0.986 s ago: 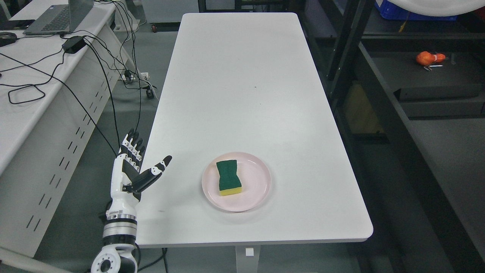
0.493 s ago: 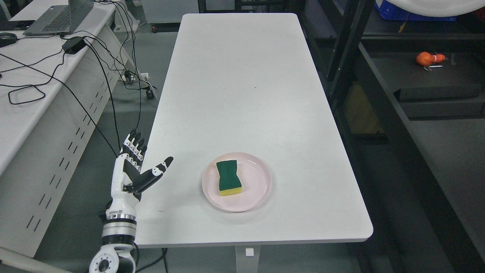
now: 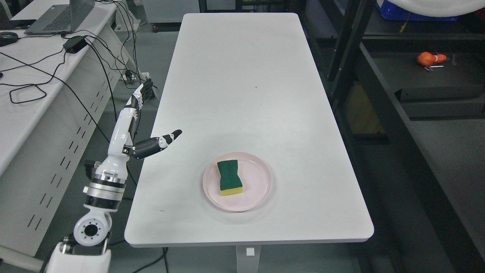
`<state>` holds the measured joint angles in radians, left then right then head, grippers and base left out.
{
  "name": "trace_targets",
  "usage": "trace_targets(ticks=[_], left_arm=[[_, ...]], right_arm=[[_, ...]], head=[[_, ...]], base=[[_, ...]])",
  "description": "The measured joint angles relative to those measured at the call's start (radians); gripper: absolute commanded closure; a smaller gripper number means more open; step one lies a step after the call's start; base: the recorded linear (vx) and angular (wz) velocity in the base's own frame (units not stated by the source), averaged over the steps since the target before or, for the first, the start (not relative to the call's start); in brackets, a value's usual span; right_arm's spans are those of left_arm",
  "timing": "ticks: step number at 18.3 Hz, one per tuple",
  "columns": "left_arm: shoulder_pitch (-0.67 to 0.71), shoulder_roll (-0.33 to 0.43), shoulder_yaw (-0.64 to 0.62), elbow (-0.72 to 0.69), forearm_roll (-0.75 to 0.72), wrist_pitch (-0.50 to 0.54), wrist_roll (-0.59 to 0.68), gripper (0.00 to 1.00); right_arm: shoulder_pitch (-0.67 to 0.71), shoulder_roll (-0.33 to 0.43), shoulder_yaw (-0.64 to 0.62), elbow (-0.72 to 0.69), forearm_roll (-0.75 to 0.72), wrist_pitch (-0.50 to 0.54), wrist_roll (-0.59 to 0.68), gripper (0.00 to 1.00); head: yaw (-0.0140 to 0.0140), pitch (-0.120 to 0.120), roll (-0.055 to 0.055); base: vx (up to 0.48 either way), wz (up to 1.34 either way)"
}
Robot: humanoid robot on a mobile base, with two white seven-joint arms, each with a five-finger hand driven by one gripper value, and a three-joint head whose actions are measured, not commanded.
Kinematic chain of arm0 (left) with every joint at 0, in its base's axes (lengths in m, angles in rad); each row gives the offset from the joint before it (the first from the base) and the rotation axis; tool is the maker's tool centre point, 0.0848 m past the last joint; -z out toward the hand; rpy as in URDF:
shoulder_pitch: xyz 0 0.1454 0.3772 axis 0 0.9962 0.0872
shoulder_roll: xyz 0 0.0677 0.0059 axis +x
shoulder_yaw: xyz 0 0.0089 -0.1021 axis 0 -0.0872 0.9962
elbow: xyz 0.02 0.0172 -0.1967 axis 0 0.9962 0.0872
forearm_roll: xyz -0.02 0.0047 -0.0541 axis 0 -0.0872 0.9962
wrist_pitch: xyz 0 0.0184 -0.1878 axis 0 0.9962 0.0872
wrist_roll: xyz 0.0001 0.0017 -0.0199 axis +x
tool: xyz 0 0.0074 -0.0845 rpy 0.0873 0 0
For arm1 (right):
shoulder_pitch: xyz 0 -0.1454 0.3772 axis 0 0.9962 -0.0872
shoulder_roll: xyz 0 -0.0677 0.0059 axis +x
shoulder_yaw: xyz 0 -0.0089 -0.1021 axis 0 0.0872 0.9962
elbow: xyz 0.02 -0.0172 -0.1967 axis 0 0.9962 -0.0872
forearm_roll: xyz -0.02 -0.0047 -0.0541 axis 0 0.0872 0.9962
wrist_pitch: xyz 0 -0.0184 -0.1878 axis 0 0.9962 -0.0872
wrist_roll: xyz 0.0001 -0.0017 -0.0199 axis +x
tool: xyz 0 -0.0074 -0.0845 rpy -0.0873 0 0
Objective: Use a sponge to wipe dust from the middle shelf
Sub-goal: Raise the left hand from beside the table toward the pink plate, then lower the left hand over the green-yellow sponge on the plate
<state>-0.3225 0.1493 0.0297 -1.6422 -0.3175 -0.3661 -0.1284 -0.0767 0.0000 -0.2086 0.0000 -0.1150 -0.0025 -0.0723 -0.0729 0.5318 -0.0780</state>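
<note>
A green sponge with a yellow underside [image 3: 229,177] lies on a pink plate [image 3: 257,189] near the front of the white table [image 3: 242,83]. My left hand [image 3: 151,121] is raised at the table's left edge, well left of the plate and apart from it. Its fingers [image 3: 144,93] are stretched out, the thumb points toward the table, and it holds nothing. The dark shelf unit [image 3: 416,76] stands to the right of the table. My right arm does not show.
An orange object [image 3: 430,58] lies on a dark shelf at the right. A second white desk [image 3: 22,98] with a laptop [image 3: 57,17], a power brick and loose cables stands on the left. A blue crate [image 3: 401,11] sits on an upper shelf.
My left arm has lifted up and away from me, so the hand now sits higher in the picture with more of the forearm showing. The sponge and plate have not moved.
</note>
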Motion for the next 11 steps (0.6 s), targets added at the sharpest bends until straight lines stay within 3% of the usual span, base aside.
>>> trace_targets(ticks=[5, 11], left_arm=[[-0.115, 0.073, -0.019, 0.034, -0.413, -0.249, -0.030, 0.05], [-0.177, 0.139, -0.114, 0.054, -0.677, -0.351, -0.035, 0.05]], right_arm=[[0.000, 0.000, 0.000, 0.000, 0.000, 0.000, 0.001, 0.00], [0.000, 0.000, 0.000, 0.000, 0.000, 0.000, 0.005, 0.00]], head=[[0.0000, 0.000, 0.000], [0.0000, 0.000, 0.000]], base=[[0.000, 0.00], [0.000, 0.00]])
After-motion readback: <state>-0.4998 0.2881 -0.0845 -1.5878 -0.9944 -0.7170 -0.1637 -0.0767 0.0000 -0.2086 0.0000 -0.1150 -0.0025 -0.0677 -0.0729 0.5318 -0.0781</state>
